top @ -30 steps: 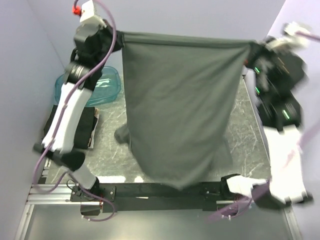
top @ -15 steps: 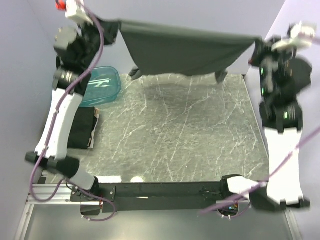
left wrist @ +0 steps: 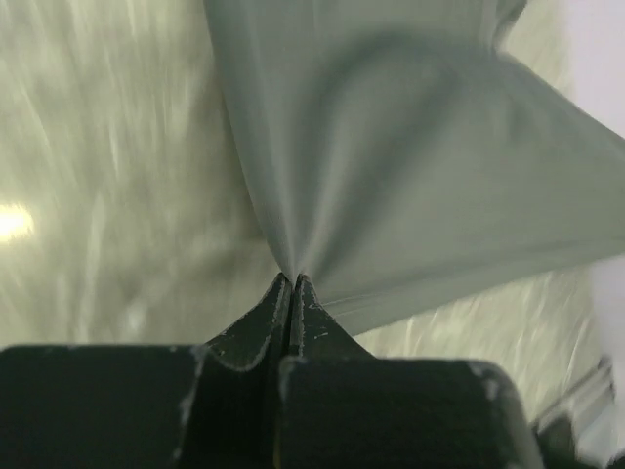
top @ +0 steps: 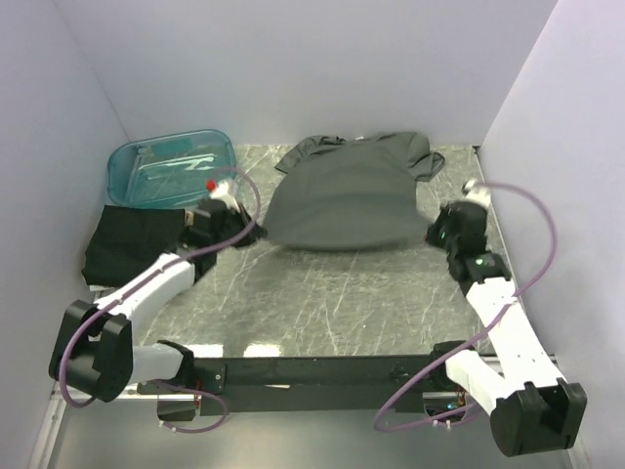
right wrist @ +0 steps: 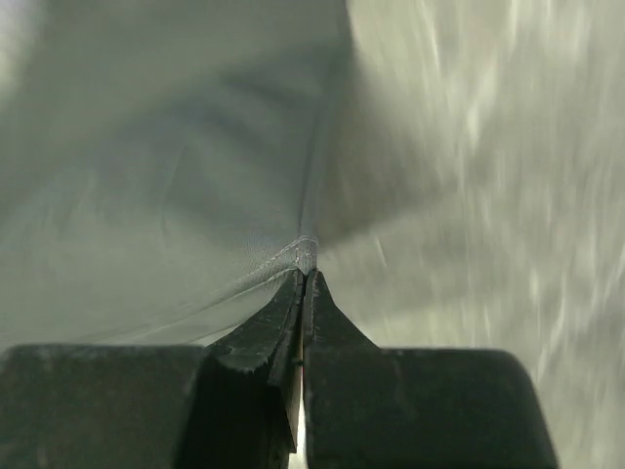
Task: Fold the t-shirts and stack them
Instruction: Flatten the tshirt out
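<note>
A dark grey t-shirt [top: 347, 195] lies spread low over the far middle of the marble table, its far end bunched near the back wall. My left gripper [top: 252, 233] is shut on its near left corner; in the left wrist view the cloth [left wrist: 410, 176] fans out from the closed tips [left wrist: 293, 278]. My right gripper [top: 428, 233] is shut on its near right corner; in the right wrist view the hemmed cloth [right wrist: 176, 166] runs into the closed tips [right wrist: 305, 272]. A folded black t-shirt [top: 132, 244] lies at the left edge.
A translucent teal tub [top: 171, 168] stands at the far left by the wall. Grey walls close in the table on the left, back and right. A black rail [top: 312, 371] runs along the near edge with the arm bases.
Both arms have swung down and toward me from high at the back. The shirt, held stretched in the air before, now has only its far end down on the table.
</note>
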Tool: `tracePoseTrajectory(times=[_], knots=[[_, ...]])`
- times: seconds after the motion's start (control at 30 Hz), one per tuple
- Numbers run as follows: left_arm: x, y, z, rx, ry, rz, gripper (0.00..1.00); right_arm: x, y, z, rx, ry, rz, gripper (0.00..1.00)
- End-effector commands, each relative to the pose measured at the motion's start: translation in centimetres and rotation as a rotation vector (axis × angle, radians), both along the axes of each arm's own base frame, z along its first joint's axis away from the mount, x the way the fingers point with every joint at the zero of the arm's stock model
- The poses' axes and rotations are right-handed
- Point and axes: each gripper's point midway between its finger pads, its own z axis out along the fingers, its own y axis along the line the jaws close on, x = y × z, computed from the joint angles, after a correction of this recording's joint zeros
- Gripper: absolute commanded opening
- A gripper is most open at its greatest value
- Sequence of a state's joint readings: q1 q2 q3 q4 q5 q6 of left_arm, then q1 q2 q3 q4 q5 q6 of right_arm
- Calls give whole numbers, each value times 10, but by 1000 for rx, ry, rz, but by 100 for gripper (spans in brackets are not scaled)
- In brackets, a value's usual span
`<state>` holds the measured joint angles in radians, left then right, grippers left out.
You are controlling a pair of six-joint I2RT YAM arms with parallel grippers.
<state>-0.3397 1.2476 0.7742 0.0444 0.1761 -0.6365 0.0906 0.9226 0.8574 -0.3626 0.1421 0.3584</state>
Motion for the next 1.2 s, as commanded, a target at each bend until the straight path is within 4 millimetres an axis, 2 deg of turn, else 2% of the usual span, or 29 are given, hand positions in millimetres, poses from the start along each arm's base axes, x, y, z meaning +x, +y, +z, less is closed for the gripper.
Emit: tracePoseTrajectory(times=[0.0, 0.07, 0.1, 0.17, 0.2, 0.27, 0.37, 0.47, 0.53, 0.57, 0.7, 0.87, 0.9, 1.07, 1.1, 1.17], knots=[[-16, -25, -4, -79, -24, -35, 1, -21, -4, -45, 93, 75, -92, 0], [-24, -23, -31, -52, 40, -3, 1, -34, -6, -80, 84, 167, -103, 0], [-36, -27, -50, -36, 87, -16, 1, -39, -7, -91, 82, 199, -111, 0], [-49, -30, -70, -34, 149, -20, 1, -52, -10, -118, 73, 292, -140, 0], [-61, -33, -83, -25, 182, -35, 1, -56, -11, -125, 74, 317, -147, 0], [-72, -32, -96, -10, 223, -10, 1, -68, -14, -143, 80, 380, -188, 0], [-84, -27, -104, 34, 246, 14, 1, -80, -14, -154, 97, 429, -213, 0], [-96, -20, -108, 55, 271, 48, 1, -92, -18, -156, 105, 444, -258, 0], [-105, -27, -103, 27, 270, 33, 1, -96, -23, -153, 122, 429, -315, 0], [-113, -29, -107, 31, 280, 13, 1, -96, -25, -149, 131, 405, -332, 0], [-127, -18, -115, 75, 315, 45, 1, -103, -31, -147, 135, 386, -381, 0], [-140, -20, -117, 53, 335, 30, 1, -109, -25, -152, 179, 400, -382, 0], [-142, -22, -118, 46, 341, 18, 4, -109, -24, -152, 187, 403, -384, 5], [-151, -24, -119, 37, 358, 16, 19, -115, -22, -152, 223, 392, -404, 18], [-151, -23, -118, 39, 356, 25, 28, -115, -22, -152, 229, 387, -409, 31], [-152, -21, -114, 47, 353, 26, 37, -115, -22, -148, 239, 364, -411, 44]])
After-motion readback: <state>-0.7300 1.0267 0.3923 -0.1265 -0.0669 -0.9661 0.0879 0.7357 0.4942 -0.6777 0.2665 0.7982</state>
